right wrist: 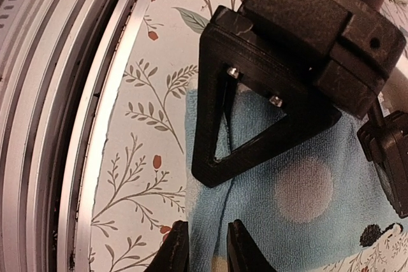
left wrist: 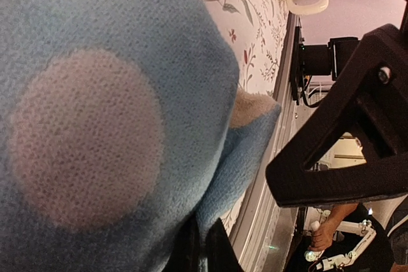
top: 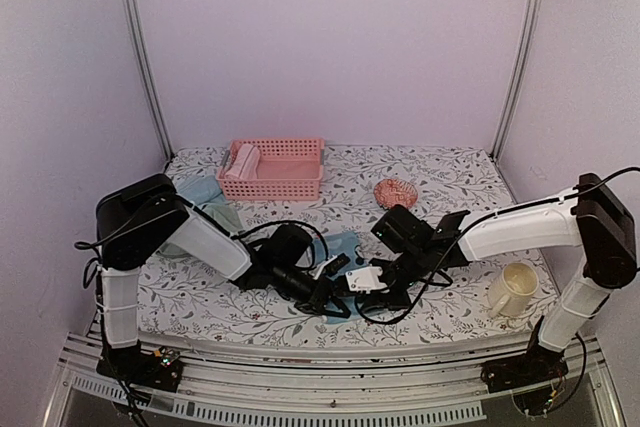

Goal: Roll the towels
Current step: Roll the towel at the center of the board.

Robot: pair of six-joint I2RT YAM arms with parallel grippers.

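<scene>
Top external: spotted towel [top: 345,243] bunched, long axis unclear; left pincer [left wrist: 199,251] clamps it, right pincer [right wrist: 204,248] partly open.

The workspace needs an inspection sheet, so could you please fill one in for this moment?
Surface: floral tablecloth, flat.
Job's things: spotted blue towel near the front edge, between both grippers; light blue towel at left; pink towel, rolled, in the basket.
Clutter: pink basket, cream mug, reddish round object.
Grippers: left gripper shut on the spotted blue towel; right gripper partly open at its edge.
Cables: black cables loop beside both arms.
Surroundings: pale walls, metal posts.
</scene>
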